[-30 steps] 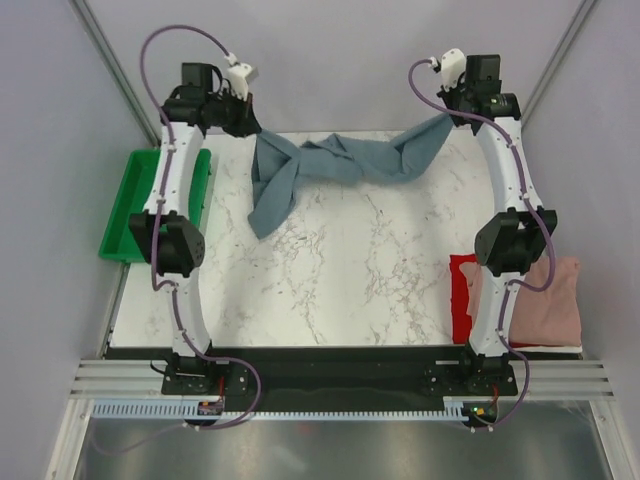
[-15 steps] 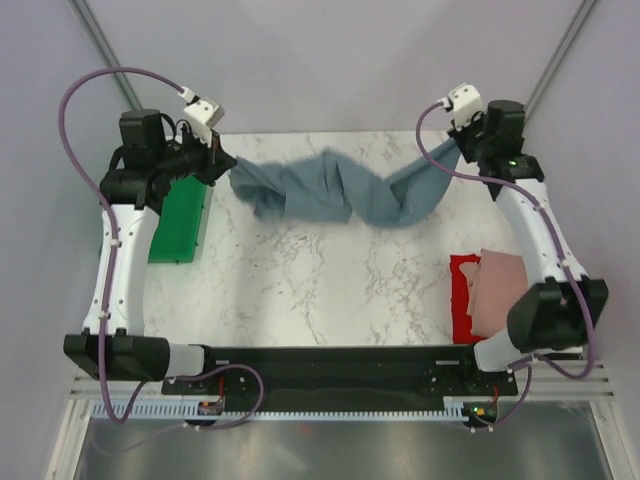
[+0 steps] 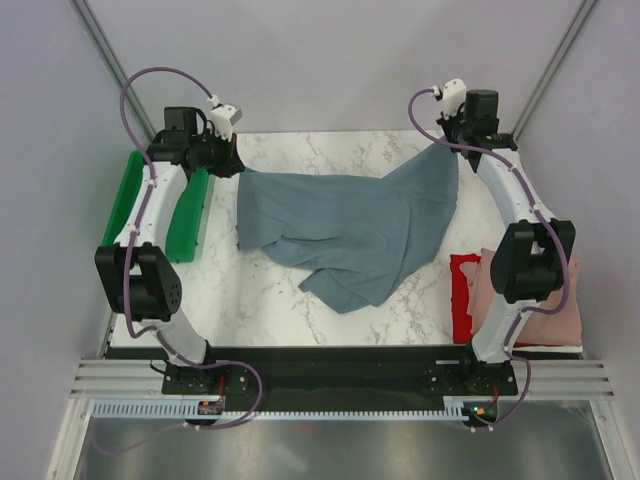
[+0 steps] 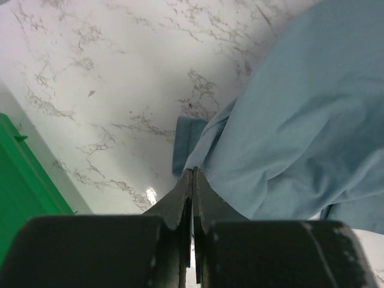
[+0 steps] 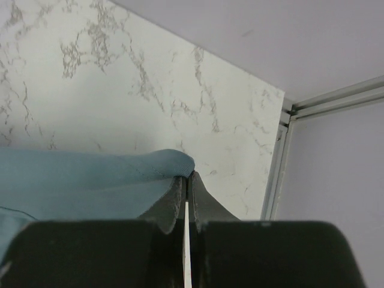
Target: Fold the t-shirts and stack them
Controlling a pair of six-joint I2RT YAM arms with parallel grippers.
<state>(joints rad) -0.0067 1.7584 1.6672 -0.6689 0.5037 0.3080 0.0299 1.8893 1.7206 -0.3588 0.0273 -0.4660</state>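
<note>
two closed claws hold the large slate blue-grey cloth t-shirt [image 3: 350,225] by its far edge. the left gripper [image 4: 192,175] is pinched on a fold of cloth at the far left of the white marble-patterned table [image 3: 300,310]. the right gripper [image 5: 187,176] is pinched on a rounded tip of cloth near the far right corner.

half a second ago the shirt hung between them as a twisted rope. now it has opened into a broad sheet, with its far edge stretched between the claws and its lower part draped onto the table. one lobe is still rumpled and doubled toward the near middle. the shake-out seems to have done most of its work, so the shirt is probably nearly ready to lay flat, though the near hem looks to need smoothing before any fold.

the dusty pink cloth shirt [image 3: 555,300] overlaps the bright red cloth shirt [image 3: 462,300] at the near right edge, partly behind the right arm and well apart from the blue one. the green plastic tray [image 3: 130,195] sits at the left edge, beside the left arm.
</note>
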